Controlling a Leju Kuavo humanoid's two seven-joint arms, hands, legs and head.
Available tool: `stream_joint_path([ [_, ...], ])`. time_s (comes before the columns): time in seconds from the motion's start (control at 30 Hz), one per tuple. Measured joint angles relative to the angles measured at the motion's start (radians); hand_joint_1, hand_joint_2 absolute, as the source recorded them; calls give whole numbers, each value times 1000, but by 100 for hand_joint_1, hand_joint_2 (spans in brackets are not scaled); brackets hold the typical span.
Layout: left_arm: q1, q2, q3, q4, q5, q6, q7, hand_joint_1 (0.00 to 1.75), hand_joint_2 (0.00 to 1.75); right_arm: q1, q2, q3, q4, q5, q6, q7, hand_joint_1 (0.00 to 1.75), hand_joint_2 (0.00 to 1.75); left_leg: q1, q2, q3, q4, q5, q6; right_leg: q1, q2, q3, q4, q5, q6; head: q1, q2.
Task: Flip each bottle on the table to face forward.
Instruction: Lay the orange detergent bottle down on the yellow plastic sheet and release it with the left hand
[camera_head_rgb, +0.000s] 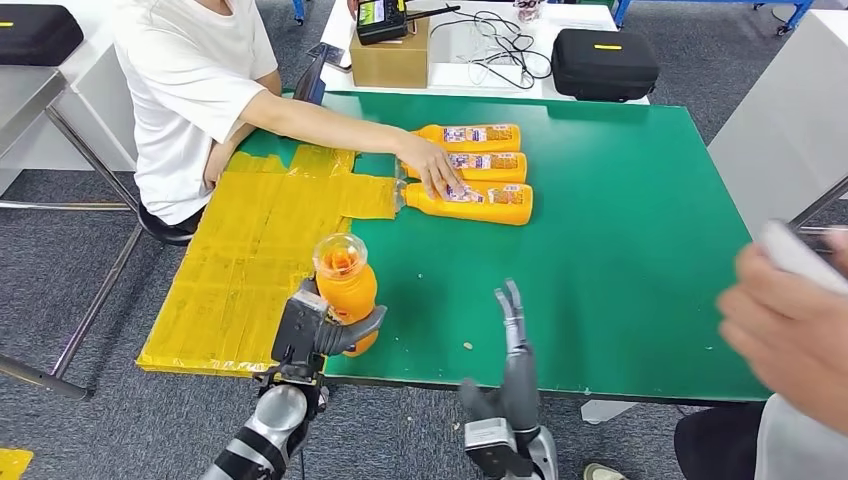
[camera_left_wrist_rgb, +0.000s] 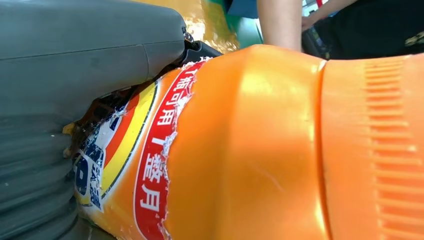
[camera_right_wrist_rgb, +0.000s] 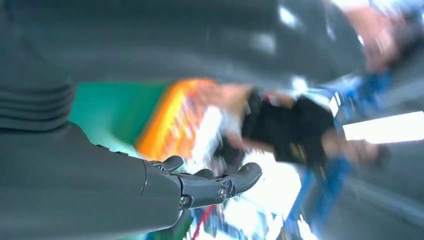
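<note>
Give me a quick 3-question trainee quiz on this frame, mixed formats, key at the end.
1. True or false: the left hand grips an orange bottle.
2. How many bottles lie on their sides beside the person's hand?
A. one B. three C. five
3. Fill in: the right hand holds ____ above the green table.

Key: 1 true; 2 B; 3 nothing
</note>
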Motion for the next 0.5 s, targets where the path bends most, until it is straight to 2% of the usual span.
stream_joint_path([
  [0.17, -114, 31, 8, 126, -174, 63, 86, 175, 175, 11, 10, -44, -119, -14, -24, 0, 0, 0, 0, 0, 0, 0, 1, -1, 0, 0, 0, 0, 0, 0, 0, 0],
  [0.33, -285, 62, -2, 362, -427, 144, 194, 175, 175, -2, 16, -41, -132, -121, 2, 0, 0, 0, 1, 0, 1, 0, 2, -2, 0, 0, 1, 1, 1, 0, 0, 0],
  [0.43, -379, 78, -21, 499, -520, 136, 243, 175, 175, -15, 20, -23, -128, -143, 28, 0, 0, 0, 1, 0, 1, 0, 2, -2, 0, 0, 1, 2, 1, 0, 0, 0],
  [0.5, -433, 86, -31, 581, -547, 92, 283, 175, 175, -22, 22, -9, -124, -155, 53, 0, 0, 0, 1, 0, 2, 0, 2, -2, 0, 0, 1, 3, 1, 0, 0, 0],
])
